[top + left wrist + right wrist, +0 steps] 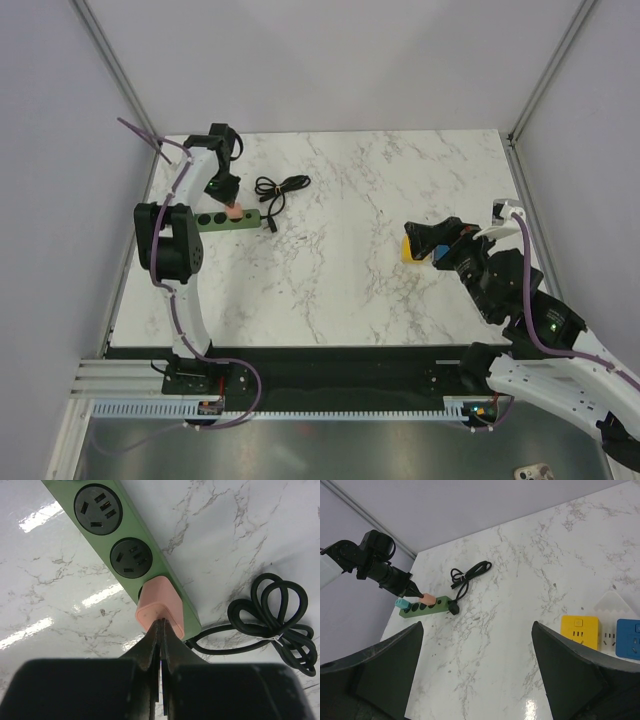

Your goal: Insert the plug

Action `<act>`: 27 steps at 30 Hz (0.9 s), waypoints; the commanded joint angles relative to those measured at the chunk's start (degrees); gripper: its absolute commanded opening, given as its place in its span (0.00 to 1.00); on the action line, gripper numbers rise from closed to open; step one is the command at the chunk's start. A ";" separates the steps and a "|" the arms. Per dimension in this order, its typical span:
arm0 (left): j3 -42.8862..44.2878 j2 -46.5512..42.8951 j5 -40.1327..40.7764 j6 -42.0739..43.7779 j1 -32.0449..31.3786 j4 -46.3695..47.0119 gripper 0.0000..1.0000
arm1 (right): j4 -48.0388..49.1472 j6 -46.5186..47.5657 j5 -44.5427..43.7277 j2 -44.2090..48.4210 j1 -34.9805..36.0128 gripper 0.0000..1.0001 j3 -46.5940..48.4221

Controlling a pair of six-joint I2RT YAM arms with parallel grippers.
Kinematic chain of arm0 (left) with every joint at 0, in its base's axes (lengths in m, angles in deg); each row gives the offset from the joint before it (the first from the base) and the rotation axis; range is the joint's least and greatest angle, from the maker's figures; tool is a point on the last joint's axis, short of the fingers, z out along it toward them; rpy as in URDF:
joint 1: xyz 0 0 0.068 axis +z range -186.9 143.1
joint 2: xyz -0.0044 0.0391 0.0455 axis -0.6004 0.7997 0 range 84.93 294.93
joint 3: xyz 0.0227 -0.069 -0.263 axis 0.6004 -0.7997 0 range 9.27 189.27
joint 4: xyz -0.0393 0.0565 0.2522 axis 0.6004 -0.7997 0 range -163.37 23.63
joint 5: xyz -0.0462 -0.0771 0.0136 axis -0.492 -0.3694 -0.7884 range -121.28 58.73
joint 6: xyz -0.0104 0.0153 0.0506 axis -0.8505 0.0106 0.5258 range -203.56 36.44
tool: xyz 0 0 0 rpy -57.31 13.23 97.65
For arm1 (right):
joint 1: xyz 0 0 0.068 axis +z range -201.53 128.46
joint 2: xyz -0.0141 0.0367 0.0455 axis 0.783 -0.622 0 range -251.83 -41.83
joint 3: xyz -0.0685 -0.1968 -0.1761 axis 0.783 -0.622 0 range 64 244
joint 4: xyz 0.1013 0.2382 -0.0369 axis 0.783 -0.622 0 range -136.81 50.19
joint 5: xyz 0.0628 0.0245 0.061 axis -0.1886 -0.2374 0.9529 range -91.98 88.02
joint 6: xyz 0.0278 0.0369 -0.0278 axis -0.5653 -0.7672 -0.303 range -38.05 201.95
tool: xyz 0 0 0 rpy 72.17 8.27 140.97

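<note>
Teal cube-like plastic plug (401, 603) is seen at one end of the long green power strip (116, 534), which is laid on the white marbled surface (380, 200); whether it is seated cannot be told. The right pincer (477, 630) is released wide and empty. The left pincer (161, 626) is clenched, its tips touching a pink plastic adapter (160, 605) seated on the strip.

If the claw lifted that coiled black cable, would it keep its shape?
Probably yes: the coiled black cable is bound with a tie, so it would mostly keep its shape. It runs into the green plastic power strip, which might drag along.
</note>
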 commanded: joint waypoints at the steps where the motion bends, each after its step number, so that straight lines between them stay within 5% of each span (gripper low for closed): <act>1: 5.77 -2.76 1.03 3.10 -0.02 -2.68 0.02 | -1.08 0.55 -0.56 -0.34 -0.14 0.98 2.96; 9: 11.34 -11.36 -4.22 20.31 -6.16 0.04 0.10 | -7.66 2.13 -2.76 -2.01 -0.05 0.98 2.70; 16: -4.53 -24.00 -9.58 44.30 -24.68 12.25 0.15 | -9.43 -4.20 -4.08 -1.40 -0.14 0.98 -1.25; 20: -15.54 -33.16 -19.17 48.03 -28.67 22.33 0.22 | -10.04 -4.11 -1.97 -1.84 -0.14 0.98 -1.34; 24: -27.67 -44.58 -29.80 51.10 -28.84 31.83 0.42 | -12.67 -6.13 -1.62 -1.93 -0.05 0.98 -0.81; 27: -35.66 -52.41 -35.07 52.77 -28.76 36.94 0.74 | -12.77 -8.32 -1.18 -0.44 -0.05 0.98 -1.51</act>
